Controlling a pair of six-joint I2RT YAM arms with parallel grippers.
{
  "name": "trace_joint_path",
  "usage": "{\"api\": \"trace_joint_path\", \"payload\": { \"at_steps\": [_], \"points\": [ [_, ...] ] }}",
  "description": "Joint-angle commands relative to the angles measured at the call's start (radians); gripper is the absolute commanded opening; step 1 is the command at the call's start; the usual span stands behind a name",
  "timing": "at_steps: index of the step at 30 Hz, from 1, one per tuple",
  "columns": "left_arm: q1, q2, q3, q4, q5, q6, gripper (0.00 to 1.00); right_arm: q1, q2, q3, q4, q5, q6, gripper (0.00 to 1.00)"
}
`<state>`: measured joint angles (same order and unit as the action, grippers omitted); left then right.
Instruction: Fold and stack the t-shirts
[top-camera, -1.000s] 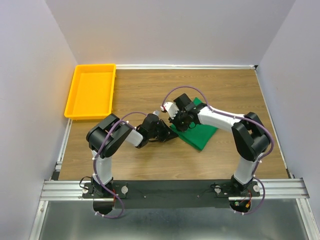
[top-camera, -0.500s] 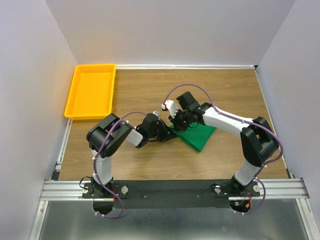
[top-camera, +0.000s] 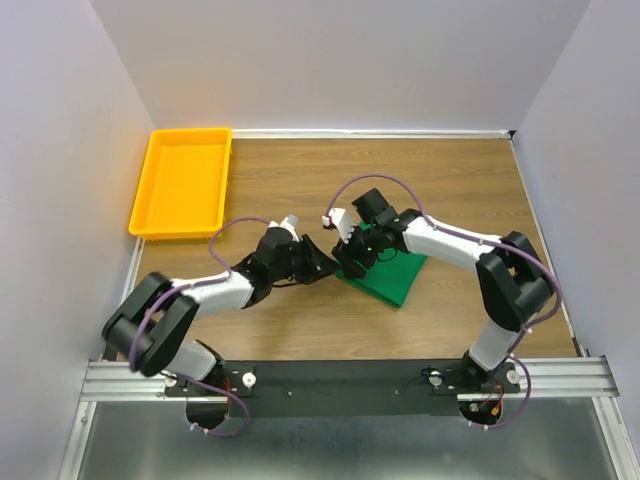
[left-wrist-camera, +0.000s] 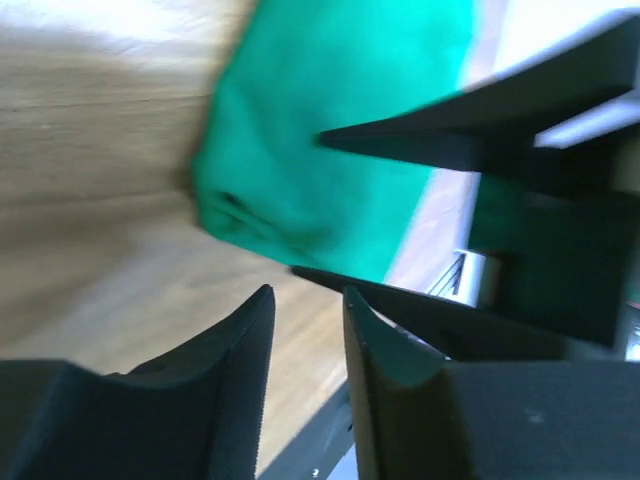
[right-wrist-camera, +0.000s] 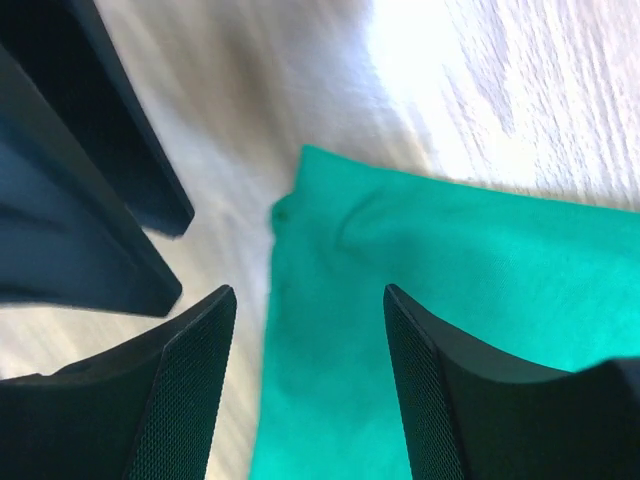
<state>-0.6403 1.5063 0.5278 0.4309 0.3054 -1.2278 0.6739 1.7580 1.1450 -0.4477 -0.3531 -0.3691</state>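
Looks nearly done: t-shirt (top-camera: 396, 280) folded into small flat pad on table (top-camera: 300, 180), right of middle. Left gripper (top-camera: 325, 268) just beside its left edge, fingers a little apart, holding nothing. Right gripper (top-camera: 350, 264) over same edge, fingers apart, holding nothing. Left to do, maybe: tidy edge, stack. No second shirt in view.

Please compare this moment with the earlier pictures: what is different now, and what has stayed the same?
The left arm has swung back and its gripper has risen. Its left pincer remains beside the left corner of the green t-shirt. The right pincer moved slightly toward the robot, over that corner. Nothing was visibly taken or let go. The folded t-shirt and the yellow tray stayed in place.
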Motion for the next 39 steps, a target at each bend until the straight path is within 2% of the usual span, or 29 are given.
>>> {"api": "trace_joint_path", "payload": {
  "at_steps": [1, 3, 6, 9, 13, 17, 18, 20, 24, 28, 34, 39],
  "points": [
    [0.022, -0.165, -0.025, -0.139, -0.097, 0.071, 0.43, -0.023, -0.124, -0.01, -0.023, -0.135, -0.016, 0.68],
    [0.036, -0.153, -0.028, -0.089, -0.077, 0.08, 0.44, -0.069, -0.158, -0.001, -0.039, -0.175, -0.004, 0.66],
    [0.027, -0.08, 0.049, -0.07, -0.019, 0.108, 0.45, -0.169, -0.155, 0.024, -0.037, -0.123, 0.031, 0.69],
    [0.007, 0.087, 0.181, -0.101, 0.027, 0.183, 0.45, -0.45, -0.076, 0.106, -0.039, -0.162, 0.105, 0.81],
    [-0.019, 0.245, 0.394, -0.242, 0.009, 0.309, 0.46, -0.615, 0.086, 0.26, -0.08, -0.247, 0.127, 0.86],
    [-0.033, 0.321, 0.437, -0.322, 0.006, 0.361, 0.44, -0.665, 0.249, 0.349, -0.103, -0.349, 0.168, 0.85],
    [-0.033, 0.333, 0.431, -0.328, 0.015, 0.366, 0.4, -0.668, 0.273, 0.369, -0.109, -0.366, 0.177, 0.85],
    [-0.035, 0.335, 0.391, -0.327, 0.032, 0.369, 0.35, -0.669, 0.317, 0.393, -0.129, -0.398, 0.182, 0.83],
    [-0.036, 0.319, 0.315, -0.298, 0.047, 0.369, 0.32, -0.669, 0.374, 0.424, -0.152, -0.477, 0.182, 0.81],
    [-0.036, 0.278, 0.281, -0.253, 0.046, 0.37, 0.35, -0.669, 0.38, 0.42, -0.169, -0.497, 0.164, 0.81],
    [-0.036, 0.221, 0.34, -0.248, 0.021, 0.406, 0.41, -0.669, 0.388, 0.423, -0.232, -0.578, 0.098, 0.82],
    [-0.038, 0.175, 0.376, -0.232, 0.086, 0.447, 0.43, -0.663, 0.457, 0.472, -0.322, -0.597, 0.009, 0.83]
  ]
}}
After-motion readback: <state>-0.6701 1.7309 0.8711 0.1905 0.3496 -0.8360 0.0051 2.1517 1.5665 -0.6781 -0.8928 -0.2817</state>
